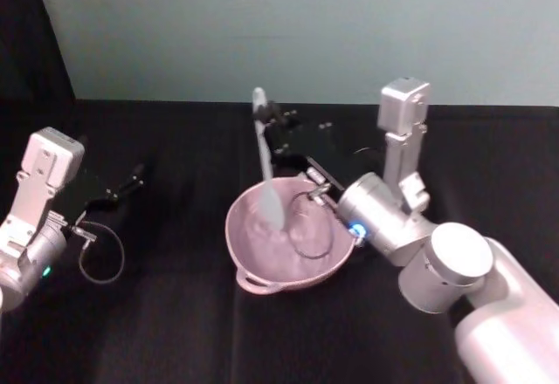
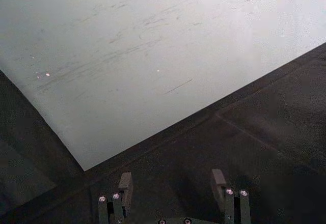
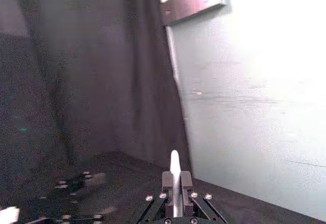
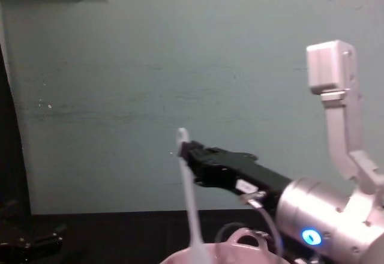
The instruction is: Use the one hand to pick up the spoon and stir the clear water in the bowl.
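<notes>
Bowl (image 1: 297, 275), pink and glossy, sits on the black surface (image 1: 175, 332) below the right pincer (image 1: 265, 122). Well off to one side, the left pincer (image 1: 131, 179) idles, released and empty. The right pincer is clenched on the spoon (image 1: 265, 166) near its handle top, and the blade hangs beneath it into the bowl. Light, stiff and probably slick, the spoon suits this high grip but might swivel.

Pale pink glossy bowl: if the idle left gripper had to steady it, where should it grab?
Probably the small loop handle on the pale pink glossy bowl's near rim, approached by the left gripper from the robot's left: the right gripper holds the white plastic spoon over the far side.
</notes>
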